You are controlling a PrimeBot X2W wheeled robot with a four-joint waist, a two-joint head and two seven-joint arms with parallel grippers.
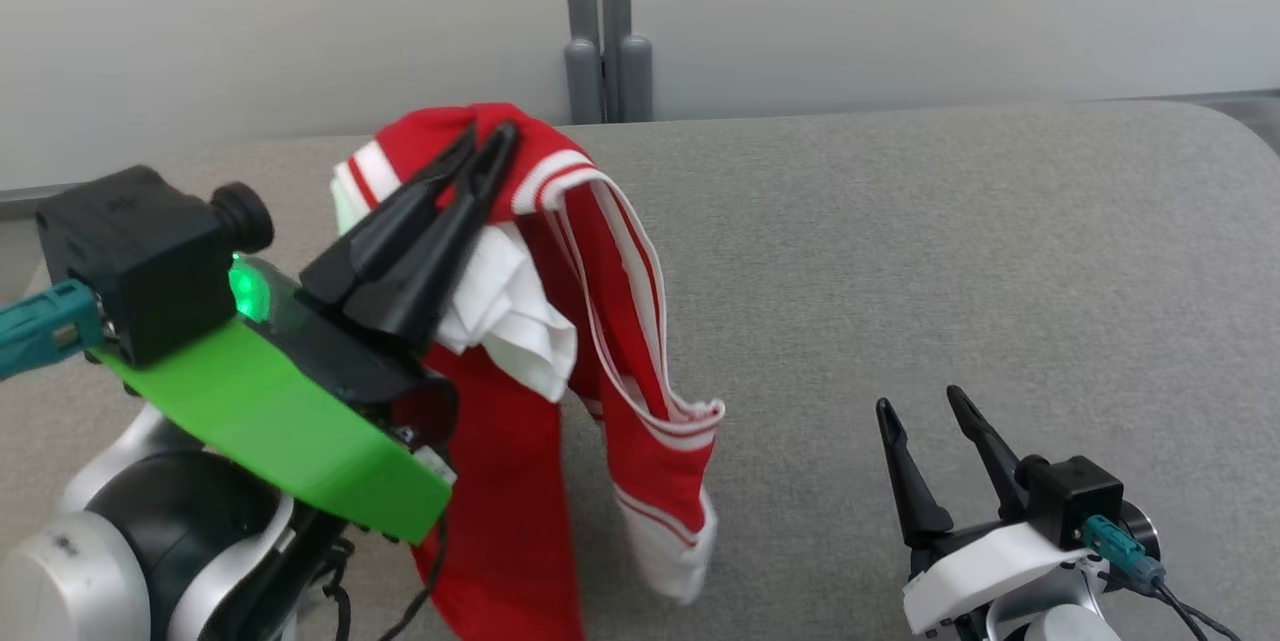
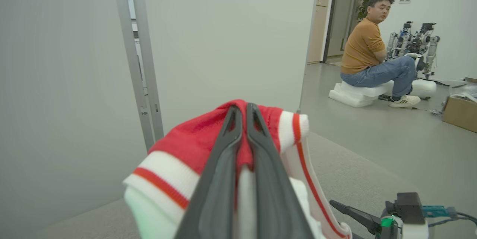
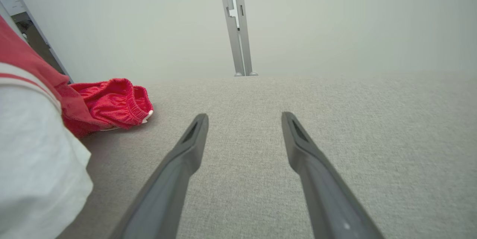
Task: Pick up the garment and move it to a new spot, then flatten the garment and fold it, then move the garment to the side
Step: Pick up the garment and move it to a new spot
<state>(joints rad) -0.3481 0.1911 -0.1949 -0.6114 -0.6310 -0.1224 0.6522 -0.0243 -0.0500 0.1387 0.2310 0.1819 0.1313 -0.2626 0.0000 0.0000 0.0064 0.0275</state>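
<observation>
The garment (image 1: pixel 600 321) is red with white bands and stripes and a white lining. It hangs lifted above the grey surface, draped down from my left gripper (image 1: pixel 490 136), which is shut on its upper fold. The left wrist view shows that gripper (image 2: pixel 242 109) pinching the red cloth (image 2: pixel 193 134) between closed fingers. A red bunched part of the garment (image 3: pixel 111 103) lies on the surface at the left of the right wrist view. Low at the right, my right gripper (image 1: pixel 920 403) stands open above the surface, fingers apart (image 3: pixel 244 118), with nothing between them.
A grey fabric-covered surface (image 1: pixel 950 251) spreads to the right and behind. A pale partition wall with a grey post (image 1: pixel 600 21) stands at its far edge. A person (image 2: pixel 376 60) sits on white blocks across the room, beside another robot (image 2: pixel 413 41) and a cardboard box (image 2: pixel 460 112).
</observation>
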